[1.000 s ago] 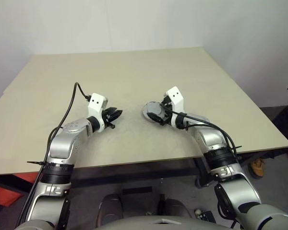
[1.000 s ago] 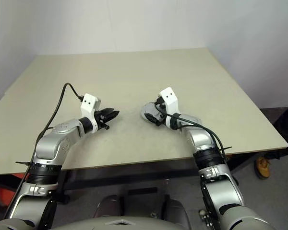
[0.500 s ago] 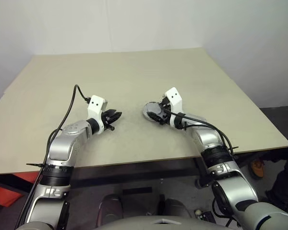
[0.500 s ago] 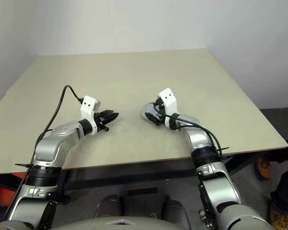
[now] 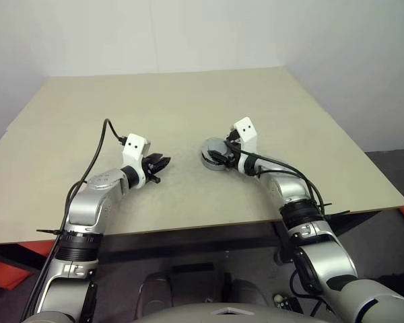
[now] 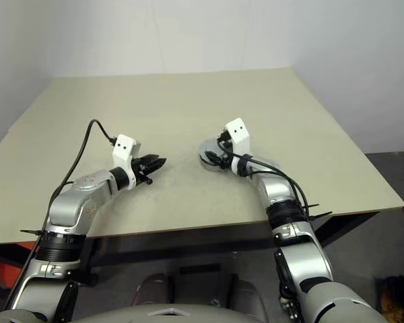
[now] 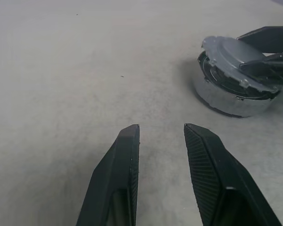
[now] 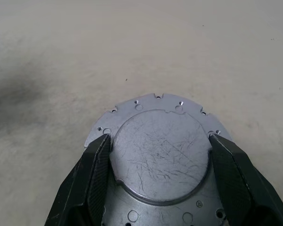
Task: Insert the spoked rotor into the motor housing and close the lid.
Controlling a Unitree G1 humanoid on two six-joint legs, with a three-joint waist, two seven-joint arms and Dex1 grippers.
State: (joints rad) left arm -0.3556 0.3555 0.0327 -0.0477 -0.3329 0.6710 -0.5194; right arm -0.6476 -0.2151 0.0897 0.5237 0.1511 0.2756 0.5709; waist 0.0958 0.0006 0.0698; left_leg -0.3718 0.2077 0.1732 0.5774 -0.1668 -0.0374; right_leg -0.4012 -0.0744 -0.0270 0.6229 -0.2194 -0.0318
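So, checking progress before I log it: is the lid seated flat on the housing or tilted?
Tilted. The lid rests askew on the housing, one edge raised, right claw gripping its sides.

One motor housing (image 7: 226,99) stands on one desk (image 5: 188,108), beneath the tips of the right gripper (image 8: 158,155). One lid (image 8: 158,150) lies tilted on it, between that gripper's two fingers. Two grippers in all: the left gripper (image 7: 160,136) has its two fingers apart, nothing between.
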